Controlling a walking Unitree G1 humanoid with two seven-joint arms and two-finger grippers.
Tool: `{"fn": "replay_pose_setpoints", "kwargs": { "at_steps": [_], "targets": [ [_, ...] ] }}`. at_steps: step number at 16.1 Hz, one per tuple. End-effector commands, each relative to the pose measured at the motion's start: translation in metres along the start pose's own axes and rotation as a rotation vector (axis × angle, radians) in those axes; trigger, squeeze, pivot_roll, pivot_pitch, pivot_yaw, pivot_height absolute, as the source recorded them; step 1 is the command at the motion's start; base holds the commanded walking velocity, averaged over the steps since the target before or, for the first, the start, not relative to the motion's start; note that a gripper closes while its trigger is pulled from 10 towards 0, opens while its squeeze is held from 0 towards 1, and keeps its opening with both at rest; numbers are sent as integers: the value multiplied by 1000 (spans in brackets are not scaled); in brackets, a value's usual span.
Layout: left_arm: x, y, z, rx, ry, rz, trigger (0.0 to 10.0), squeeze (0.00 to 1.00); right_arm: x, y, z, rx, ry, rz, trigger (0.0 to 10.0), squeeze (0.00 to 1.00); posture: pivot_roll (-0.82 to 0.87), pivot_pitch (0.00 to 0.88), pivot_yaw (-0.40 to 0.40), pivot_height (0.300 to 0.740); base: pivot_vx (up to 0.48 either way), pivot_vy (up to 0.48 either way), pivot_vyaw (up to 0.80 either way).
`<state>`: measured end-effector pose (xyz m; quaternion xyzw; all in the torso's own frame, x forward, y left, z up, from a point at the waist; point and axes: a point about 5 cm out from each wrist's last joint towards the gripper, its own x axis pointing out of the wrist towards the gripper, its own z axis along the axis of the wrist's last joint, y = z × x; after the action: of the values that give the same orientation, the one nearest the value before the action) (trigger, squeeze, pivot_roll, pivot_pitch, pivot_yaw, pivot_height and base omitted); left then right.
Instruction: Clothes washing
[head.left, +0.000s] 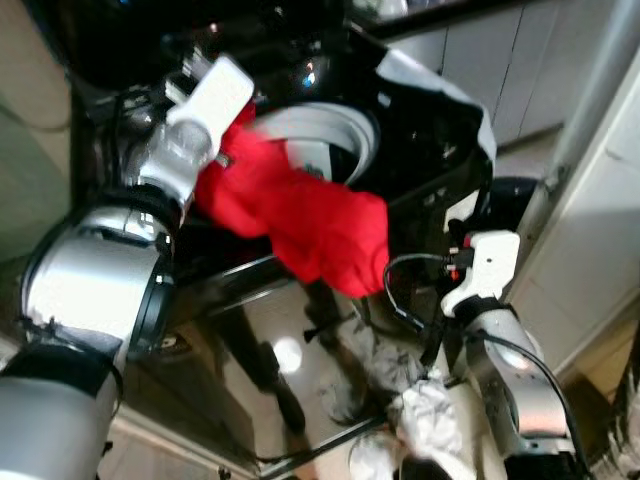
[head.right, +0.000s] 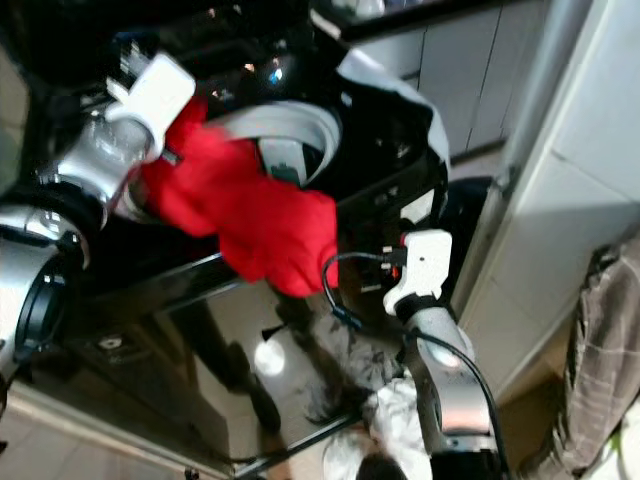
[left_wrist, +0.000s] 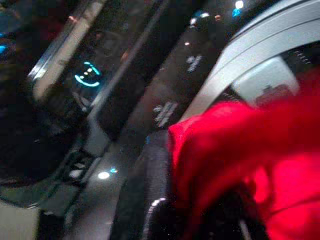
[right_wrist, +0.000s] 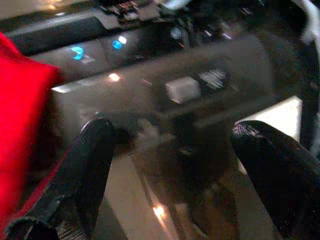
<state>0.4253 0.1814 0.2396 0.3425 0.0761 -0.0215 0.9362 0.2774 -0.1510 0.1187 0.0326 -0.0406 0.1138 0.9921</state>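
— Holding what, up on the left?

— Gripped the red garment (head.left: 300, 215), left jaws clenched on its bunched upper end, with the left arm (head.left: 95, 275) raised before the washing machine (head.left: 430, 130). Showed up in the left wrist view as red cloth wrapped over a black finger (left_wrist: 150, 200).

— And lay where, exactly?

— Hung across the grey ring of the drum opening (head.left: 330, 125), drooping down over the black front. Could not tell how much sat inside the drum.

— On the right?

— Stood released, right jaws spread wide, both fingers (right_wrist: 85, 165) well apart and gripping nothing. Faced the dark control panel with its blue lights (right_wrist: 77, 52), with an edge of red just beside one finger. Sat low on the right arm (head.left: 505, 370), apart from the garment.

— Anything else around?

— White cloths (head.left: 430, 415) heaped on the floor beside that arm. Pale cabinets (head.right: 470, 70) behind the machine, and a plaid cloth (head.right: 600, 340) hanging at the far right. Looked blurred throughout.
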Motion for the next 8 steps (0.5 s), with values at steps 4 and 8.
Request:
{"fn": "replay_pose_setpoints", "kwargs": {
  "at_steps": [4,8],
  "targets": [
    [0,2,1,-159,12,-37,10000,1000,2,5,4,-1,7,5,10000,0,-353,0,155,740,0,0,0],
    [-11,41,81,-214,-354,45,10000,0,3,7,4,4,6,15,10000,0,-329,0,155,740,0,0,0]
  ]
}}
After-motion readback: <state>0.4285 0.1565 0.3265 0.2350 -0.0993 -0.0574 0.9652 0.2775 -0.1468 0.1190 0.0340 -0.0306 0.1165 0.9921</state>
